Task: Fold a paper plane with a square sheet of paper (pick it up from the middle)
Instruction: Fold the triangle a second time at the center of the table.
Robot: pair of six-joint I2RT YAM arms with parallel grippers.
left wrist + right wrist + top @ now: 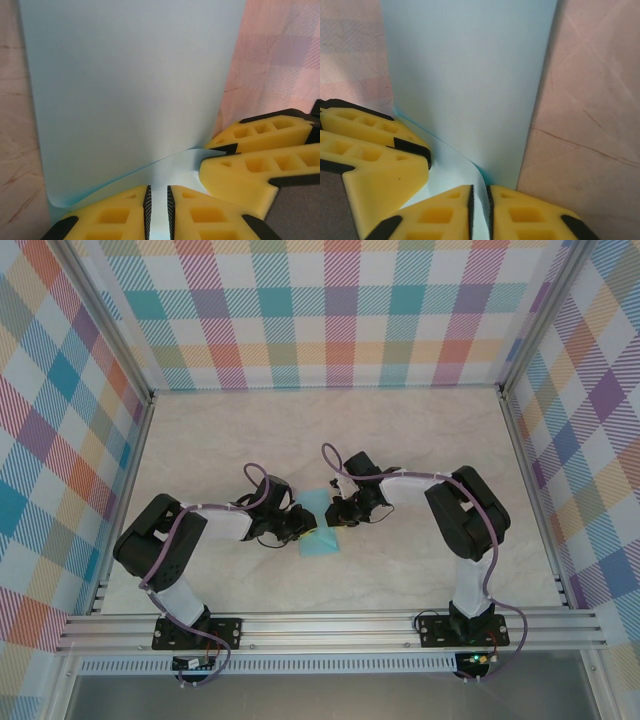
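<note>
The square sheet of paper (322, 536) is light blue and lies folded at the table's middle, between the two grippers. In the left wrist view an upper layer of the paper (130, 90) ends in a slightly lifted edge over a lower layer. My left gripper (158, 195) stands on that lower layer with its jaws a narrow slit apart, and paper shows through the gap. The right gripper's fingers (260, 165) sit close at its right. My right gripper (480, 195) is also a slit apart, and the curled edge of the paper (465, 85) runs into its gap. The left gripper's fingers (375, 150) crowd in from the left.
The pale marbled table (430, 440) spreads around the paper. Chequered walls (330, 310) close in the back and both sides. An aluminium rail (330, 625) with both arm bases runs along the near edge.
</note>
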